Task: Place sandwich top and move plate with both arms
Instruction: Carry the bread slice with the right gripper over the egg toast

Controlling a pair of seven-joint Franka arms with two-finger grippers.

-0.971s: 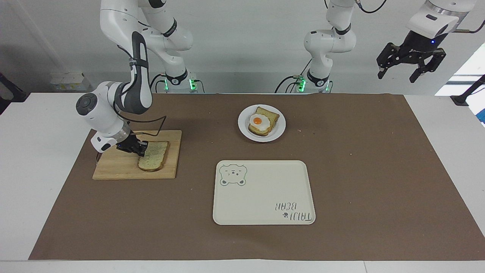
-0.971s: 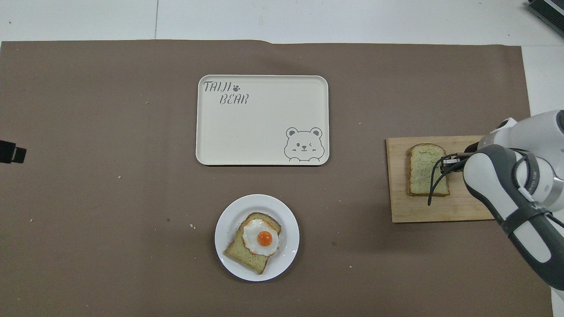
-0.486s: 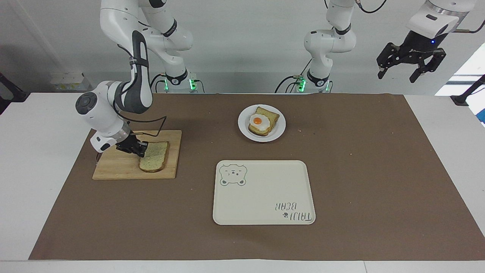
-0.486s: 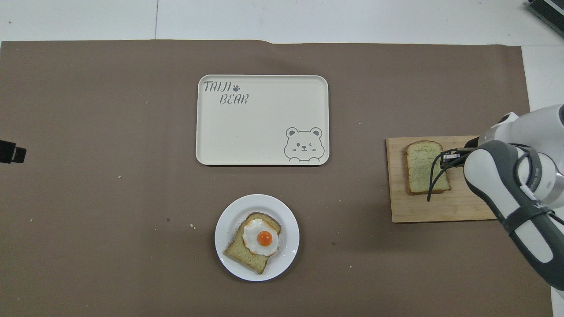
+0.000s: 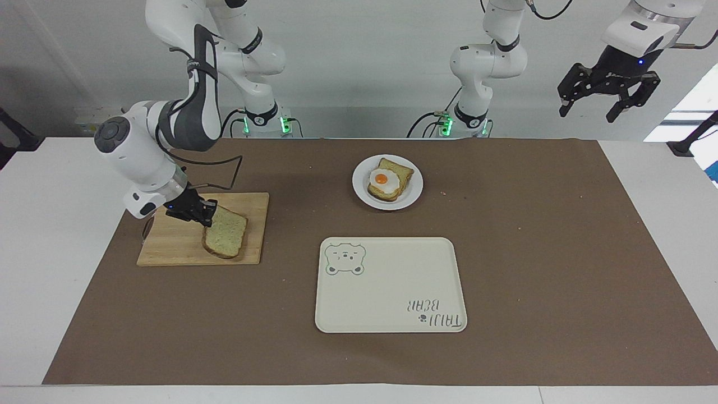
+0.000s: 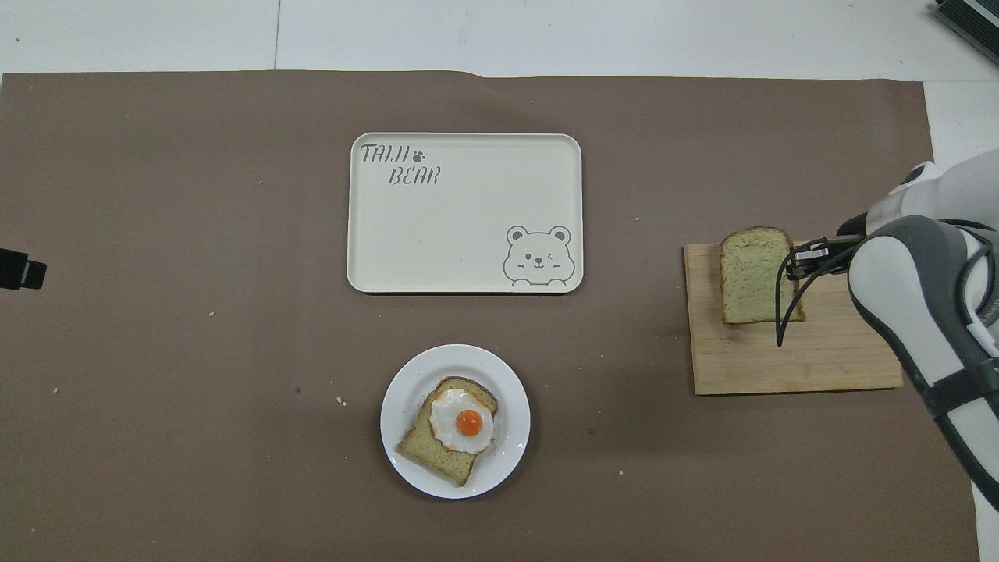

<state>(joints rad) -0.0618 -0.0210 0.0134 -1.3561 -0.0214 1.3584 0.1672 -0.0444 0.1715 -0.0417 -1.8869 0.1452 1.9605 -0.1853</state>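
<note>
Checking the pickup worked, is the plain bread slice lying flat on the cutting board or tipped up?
Tipped up: the right gripper is shut on one edge of the sandwich top, which slants over the cutting board.

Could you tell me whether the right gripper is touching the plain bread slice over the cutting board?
Touching. In the facing view the right gripper is shut on one edge of the slice, which hangs tilted from it over the board.

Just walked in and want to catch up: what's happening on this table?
The right gripper is shut on a plain bread slice, tilted up over the wooden board. The plate with egg-topped bread sits near the robots, the bear tray farther out. The left gripper waits open, raised at its end of the table.
</note>
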